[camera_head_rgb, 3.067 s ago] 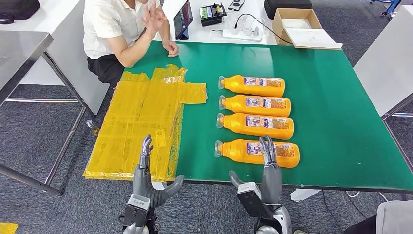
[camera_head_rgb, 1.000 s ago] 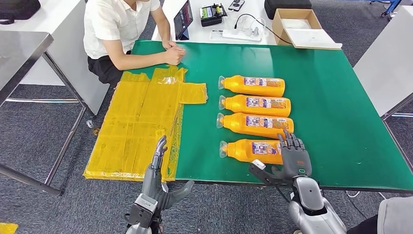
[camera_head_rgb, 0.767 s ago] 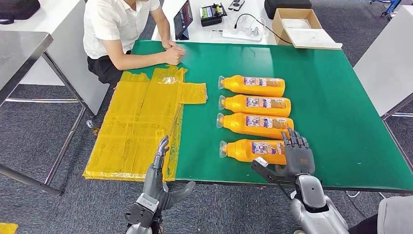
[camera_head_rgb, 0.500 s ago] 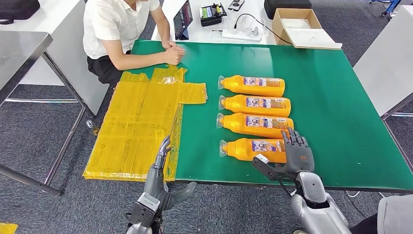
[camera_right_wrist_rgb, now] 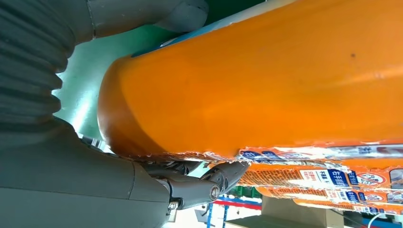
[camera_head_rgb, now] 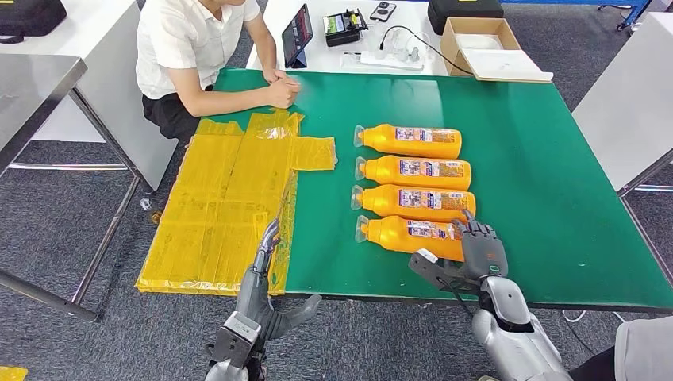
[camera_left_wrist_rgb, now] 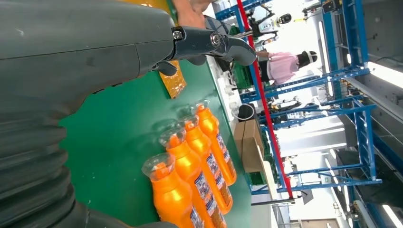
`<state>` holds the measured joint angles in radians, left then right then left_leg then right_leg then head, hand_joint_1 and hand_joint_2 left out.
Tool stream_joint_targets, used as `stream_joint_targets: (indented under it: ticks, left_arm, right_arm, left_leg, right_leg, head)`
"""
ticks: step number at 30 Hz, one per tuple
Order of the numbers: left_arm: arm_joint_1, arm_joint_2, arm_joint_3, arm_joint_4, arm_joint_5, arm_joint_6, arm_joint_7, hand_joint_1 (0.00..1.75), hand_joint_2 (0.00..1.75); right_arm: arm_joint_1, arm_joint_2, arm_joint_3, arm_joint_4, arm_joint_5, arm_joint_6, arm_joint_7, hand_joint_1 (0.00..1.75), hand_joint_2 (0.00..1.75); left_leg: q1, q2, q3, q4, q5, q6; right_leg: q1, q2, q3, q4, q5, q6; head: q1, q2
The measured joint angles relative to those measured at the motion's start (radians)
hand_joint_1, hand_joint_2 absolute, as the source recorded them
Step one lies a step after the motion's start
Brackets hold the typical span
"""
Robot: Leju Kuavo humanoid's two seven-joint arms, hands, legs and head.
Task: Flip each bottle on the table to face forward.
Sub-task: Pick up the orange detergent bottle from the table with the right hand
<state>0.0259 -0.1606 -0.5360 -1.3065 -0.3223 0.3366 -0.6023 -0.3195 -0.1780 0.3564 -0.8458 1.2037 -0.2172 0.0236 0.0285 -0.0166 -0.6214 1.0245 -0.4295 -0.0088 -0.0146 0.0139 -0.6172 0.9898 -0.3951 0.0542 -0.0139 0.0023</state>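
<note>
Yellow plastic sheets [camera_head_rgb: 230, 202] cover the left part of the green table [camera_head_rgb: 540, 182]; a person [camera_head_rgb: 190, 48] sits at the far-left corner, forearm on the table. Left hand [camera_head_rgb: 262, 274] sits at the near edge over the sheets, fingers straight and apart, thumb out, holding nothing. Four orange bottles lie in a column, caps left: far bottle [camera_head_rgb: 409, 140], second bottle [camera_head_rgb: 413, 171], third bottle [camera_head_rgb: 413, 202], nearest bottle [camera_head_rgb: 409, 234]. Right hand [camera_head_rgb: 476, 255] grips the nearest bottle's base end, fingers curled over it, thumb underneath; that bottle is angled, its base end toward the near edge.
</note>
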Motion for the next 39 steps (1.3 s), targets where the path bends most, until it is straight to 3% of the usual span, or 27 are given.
stream_joint_targets:
  ticks: [16,21,26,30,34,39]
  left_arm:
    - [-0.002,0.001,0.000,0.000,0.020,-0.010,-0.006,0.00,1.75]
    - [-0.002,0.001,0.001,0.000,0.056,-0.037,-0.013,0.00,1.75]
    - [-0.002,0.002,0.001,0.000,0.075,-0.050,-0.016,0.00,1.75]
    - [-0.001,0.002,0.003,-0.001,0.167,-0.101,-0.015,0.00,1.75]
    - [0.006,0.001,0.013,-0.009,0.258,-0.142,0.014,0.00,1.75]
    - [0.008,0.001,0.021,-0.019,0.288,-0.159,0.032,0.00,1.75]
  right_arm:
    - [-0.009,0.024,-0.014,0.062,-0.056,-0.002,-0.040,1.75,1.75]
    - [-0.005,0.031,-0.031,0.076,-0.178,0.004,-0.154,1.75,1.75]
    - [0.004,0.040,-0.047,0.074,-0.248,0.018,-0.215,1.75,1.75]
    - [0.046,0.052,-0.067,0.033,-0.441,0.083,-0.356,1.75,1.75]
    - [0.125,0.064,-0.071,-0.068,-0.541,0.089,-0.383,1.75,1.75]
    - [0.189,0.068,-0.066,-0.171,-0.570,0.099,-0.380,1.75,1.75]
  left_leg:
    - [0.000,0.005,0.021,0.000,-0.011,0.002]
    - [0.000,0.011,0.031,-0.001,-0.018,0.001]
    - [0.001,0.014,0.039,0.000,-0.019,0.001]
    - [0.002,0.014,0.043,0.000,-0.024,-0.001]
    - [0.002,0.013,0.040,0.000,-0.022,-0.001]
    - [0.002,0.013,0.034,0.000,-0.022,0.000]
  right_leg:
    - [0.001,0.004,0.010,-0.001,-0.008,-0.002]
    - [0.001,0.011,0.019,-0.002,-0.011,-0.001]
    - [0.002,0.015,0.025,-0.002,-0.011,-0.003]
    - [0.003,0.015,0.033,-0.002,-0.015,-0.004]
    - [0.003,0.015,0.036,-0.001,-0.016,-0.003]
    - [0.003,0.014,0.031,-0.001,-0.016,-0.003]
  head:
    - [0.000,0.000]
    - [0.000,0.000]
    - [0.000,0.000]
    - [0.000,0.000]
    - [0.000,0.000]
    - [0.000,0.000]
